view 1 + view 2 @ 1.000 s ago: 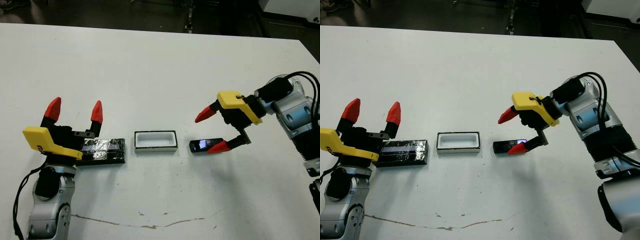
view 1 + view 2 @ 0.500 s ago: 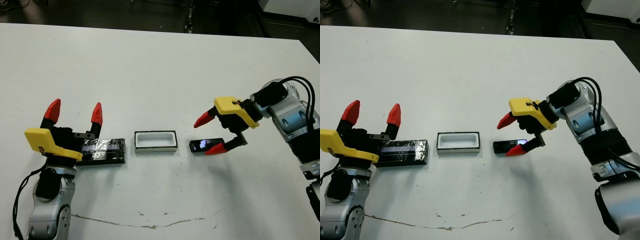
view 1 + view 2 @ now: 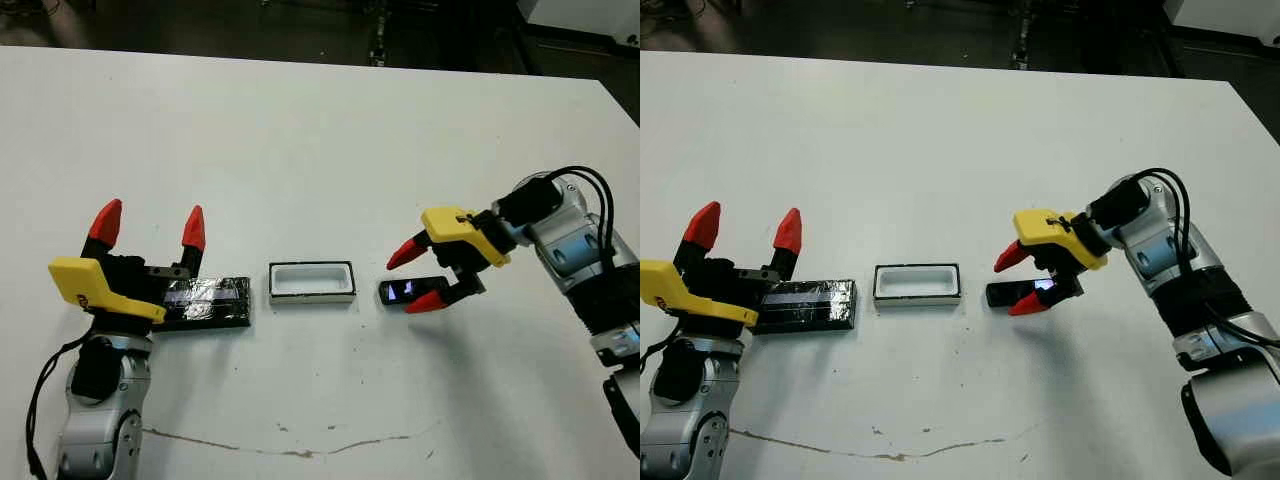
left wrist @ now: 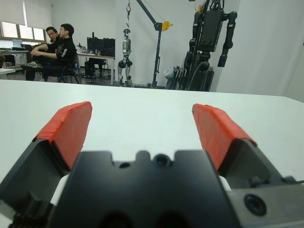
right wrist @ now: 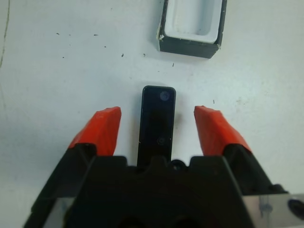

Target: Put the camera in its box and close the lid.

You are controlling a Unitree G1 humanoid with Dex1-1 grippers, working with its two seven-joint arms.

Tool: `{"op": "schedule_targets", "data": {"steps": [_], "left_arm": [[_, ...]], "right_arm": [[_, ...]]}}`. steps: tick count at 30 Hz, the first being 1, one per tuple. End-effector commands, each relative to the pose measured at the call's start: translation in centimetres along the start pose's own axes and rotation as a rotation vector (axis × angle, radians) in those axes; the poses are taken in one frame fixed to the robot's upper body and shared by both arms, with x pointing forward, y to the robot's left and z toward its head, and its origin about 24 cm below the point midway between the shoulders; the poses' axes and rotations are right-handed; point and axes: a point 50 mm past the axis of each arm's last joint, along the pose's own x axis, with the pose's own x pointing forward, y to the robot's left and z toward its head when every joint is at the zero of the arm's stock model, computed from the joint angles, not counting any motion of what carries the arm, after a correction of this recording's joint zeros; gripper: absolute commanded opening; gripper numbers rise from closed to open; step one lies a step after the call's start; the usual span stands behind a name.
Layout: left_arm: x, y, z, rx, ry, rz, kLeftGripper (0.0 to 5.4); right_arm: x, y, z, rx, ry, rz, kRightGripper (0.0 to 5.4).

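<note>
the right gripper is coming lower and closer over the camera, its fingers wide and now straddling it, not yet gripping. the camera is lying on the worktop just right of the box. a grasp looks imminent.

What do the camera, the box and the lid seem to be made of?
Camera: probably hard plastic or glass, black and glossy, with light glinting on its face.
Box: thick matte white walls, perhaps foam or plastic.
Lid: black slab under shiny, crinkled film, likely plastic wrap.
</note>
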Motion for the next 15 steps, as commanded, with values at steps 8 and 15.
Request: {"op": "schedule_targets", "data": {"steps": [8,15], "left_arm": [[-0.22,0.13,-0.21,0.012,0.014,-0.002,5.4],[-0.23,0.13,-0.13,0.025,0.016,-0.004,5.4]], "right_arm": [[0.62,0.28,-0.89,0.011,0.015,0.017,3.79],[1.05,0.46,-1.38,0.045,-0.003,0.021,3.46]]}}
